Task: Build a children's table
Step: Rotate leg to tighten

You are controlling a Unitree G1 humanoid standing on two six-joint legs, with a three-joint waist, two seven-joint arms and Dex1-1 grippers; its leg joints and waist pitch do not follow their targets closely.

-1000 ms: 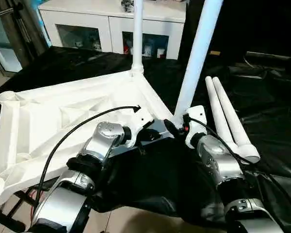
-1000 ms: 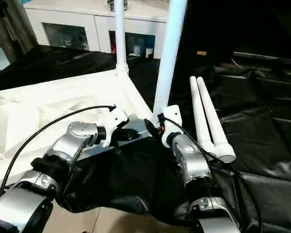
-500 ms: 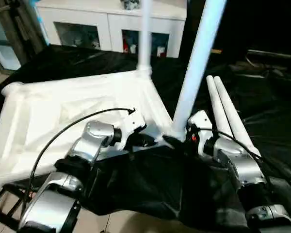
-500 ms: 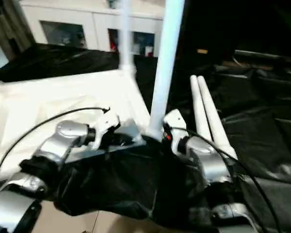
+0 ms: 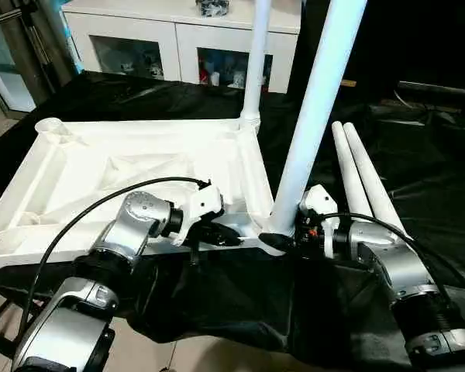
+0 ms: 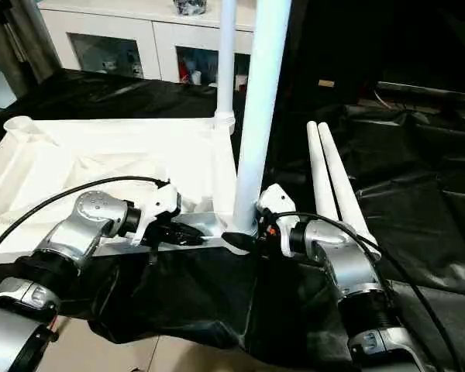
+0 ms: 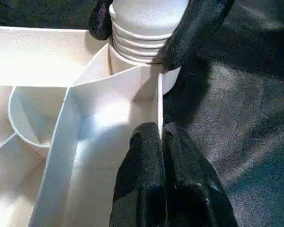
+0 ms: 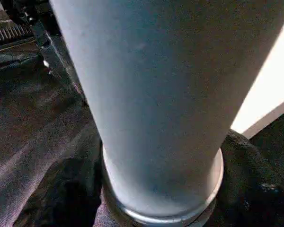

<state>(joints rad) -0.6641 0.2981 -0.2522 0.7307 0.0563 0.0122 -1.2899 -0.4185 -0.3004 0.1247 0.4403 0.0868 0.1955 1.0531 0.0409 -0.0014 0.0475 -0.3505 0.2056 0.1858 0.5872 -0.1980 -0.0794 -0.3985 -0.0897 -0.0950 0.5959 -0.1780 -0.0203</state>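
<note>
Tabletop [image 5: 124,167], white ribbed plastic, is lying upside down on the black cloth-covered bench [image 5: 442,194]; since a second ago you are seeing its whole underside swung squarer to you. Two long white tapered tubular legs are standing in its sockets: the far leg [image 5: 254,62] at the back corner, the near leg [image 5: 314,116] at the front corner by your grippers. Two loose white legs [image 5: 360,174] are lying side by side on the cloth, just right of that corner.

Your left gripper [image 7: 161,146] is pinching the tabletop's thin edge wall, fingers clenched on it. Your right gripper [image 5: 283,236] is wrapping the near leg's base, one finger on each side, gripping it; it has turned, staying beside the leg.
</note>
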